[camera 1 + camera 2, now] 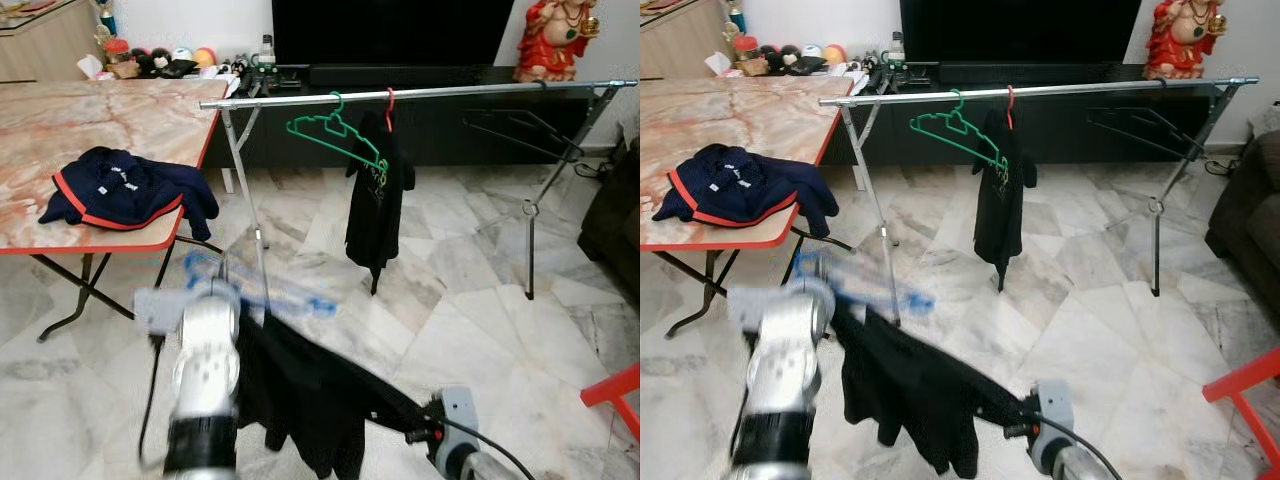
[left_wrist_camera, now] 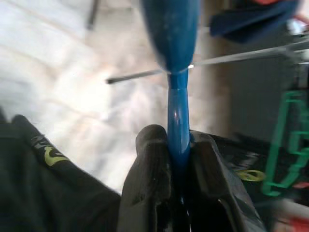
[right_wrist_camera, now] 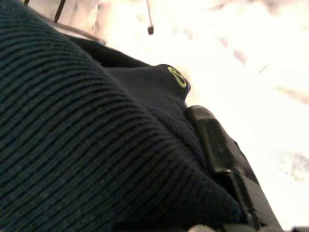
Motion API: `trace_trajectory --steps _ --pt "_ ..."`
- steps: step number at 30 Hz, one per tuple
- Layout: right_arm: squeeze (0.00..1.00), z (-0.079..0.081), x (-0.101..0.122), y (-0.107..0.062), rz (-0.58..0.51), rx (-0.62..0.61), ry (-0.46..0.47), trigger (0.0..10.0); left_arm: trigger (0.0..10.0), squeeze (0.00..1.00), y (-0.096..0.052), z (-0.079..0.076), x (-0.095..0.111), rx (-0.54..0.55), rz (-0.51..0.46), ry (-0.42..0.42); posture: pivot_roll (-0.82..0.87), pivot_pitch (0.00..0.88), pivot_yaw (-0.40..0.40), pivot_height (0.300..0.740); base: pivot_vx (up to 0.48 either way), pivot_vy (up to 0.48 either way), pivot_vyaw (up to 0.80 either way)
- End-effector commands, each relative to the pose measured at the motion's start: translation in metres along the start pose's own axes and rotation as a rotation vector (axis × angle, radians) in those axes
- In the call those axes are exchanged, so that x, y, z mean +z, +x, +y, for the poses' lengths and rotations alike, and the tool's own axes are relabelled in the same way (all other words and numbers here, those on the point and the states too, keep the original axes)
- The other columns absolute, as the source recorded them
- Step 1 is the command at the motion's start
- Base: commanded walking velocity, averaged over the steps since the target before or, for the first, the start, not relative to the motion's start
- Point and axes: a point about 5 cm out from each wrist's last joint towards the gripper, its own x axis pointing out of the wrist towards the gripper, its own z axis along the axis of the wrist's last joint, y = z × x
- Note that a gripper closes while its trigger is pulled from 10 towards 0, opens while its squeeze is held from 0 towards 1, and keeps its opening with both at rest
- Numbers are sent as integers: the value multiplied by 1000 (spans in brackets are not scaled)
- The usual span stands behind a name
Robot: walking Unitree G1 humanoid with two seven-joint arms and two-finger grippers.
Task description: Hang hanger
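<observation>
My left gripper [image 2: 177, 141] is shut on the neck of a blue hanger [image 2: 175, 34]. The hanger shows as a blur [image 1: 262, 288] low in front of the rack's left leg. A black shirt [image 1: 300, 385] hangs from it and stretches across to my right gripper [image 1: 412, 433], which is shut on its cloth. One black finger [image 3: 215, 145] lies against the dark knit fabric [image 3: 87, 125]. The silver rail [image 1: 450, 93] of the clothes rack runs across the room above and beyond both grippers.
On the rail hang a green hanger [image 1: 335, 130], a black shirt [image 1: 378, 200] on a red hanger and an empty black hanger [image 1: 522, 130]. A marble-topped table [image 1: 60, 130] with a navy garment [image 1: 125, 190] stands at left. A red stool [image 1: 615, 390] and a dark sofa [image 1: 615, 220] are at right.
</observation>
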Motion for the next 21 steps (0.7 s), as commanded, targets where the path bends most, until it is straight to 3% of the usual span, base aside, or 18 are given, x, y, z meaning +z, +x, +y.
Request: trace_trajectory --steps 1,4,6,11,13,18,21 --pt "0 -22 -19 -14 70 -105 43 0 10000 0 -7 0 25 -45 -143 55 -9 72 27 740 0 0 0" --pt "0 -11 -19 -9 81 -40 34 0 10000 0 11 28 55 50 -285 211 2 69 29 740 0 0 0" --pt "0 -7 -19 -7 91 -9 31 0 10000 0 17 40 64 106 -309 189 2 69 30 740 0 0 0" --pt "0 4 -19 -3 107 77 25 0 10000 0 37 73 91 214 -428 269 8 69 32 740 0 0 0" --pt "0 4 -18 -3 102 74 27 0 10000 0 45 94 103 314 -463 259 2 70 30 740 0 0 0" --pt "0 2 -19 -4 110 80 25 0 10000 0 49 107 120 370 -512 222 1 72 25 740 0 0 0" --pt "0 -8 -21 -10 118 70 27 0 10000 0 50 117 140 415 -570 209 -4 74 26 740 0 0 0"
